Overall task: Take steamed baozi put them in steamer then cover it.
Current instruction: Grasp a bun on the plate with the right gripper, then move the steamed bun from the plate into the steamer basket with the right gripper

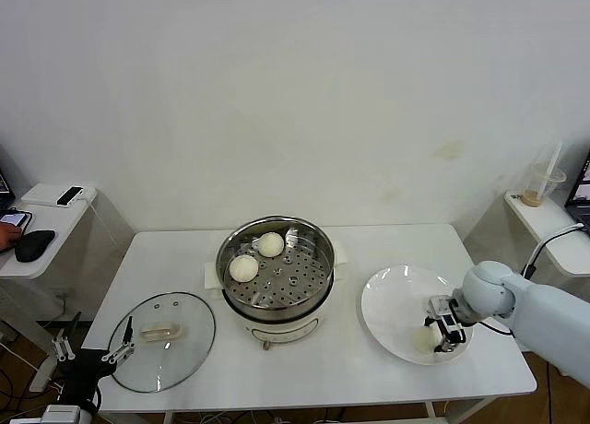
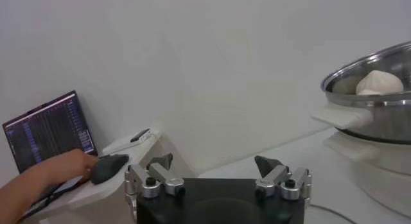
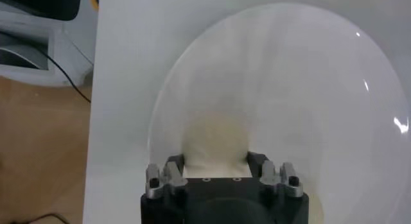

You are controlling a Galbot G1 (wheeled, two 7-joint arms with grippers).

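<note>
Jaws of the right gripper [image 3: 216, 169] are sitting open around a baozi [image 3: 215, 142] on the plate [image 3: 308, 77], needing a soft squeeze.

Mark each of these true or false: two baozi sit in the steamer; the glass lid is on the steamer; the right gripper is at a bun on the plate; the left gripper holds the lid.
Two baozi sit in the steamer: true.
The glass lid is on the steamer: false, it lies on the table to the robot's left.
The right gripper is at a bun on the plate: true, its fingers flank it.
The left gripper holds the lid: false, it is open and empty.
</note>
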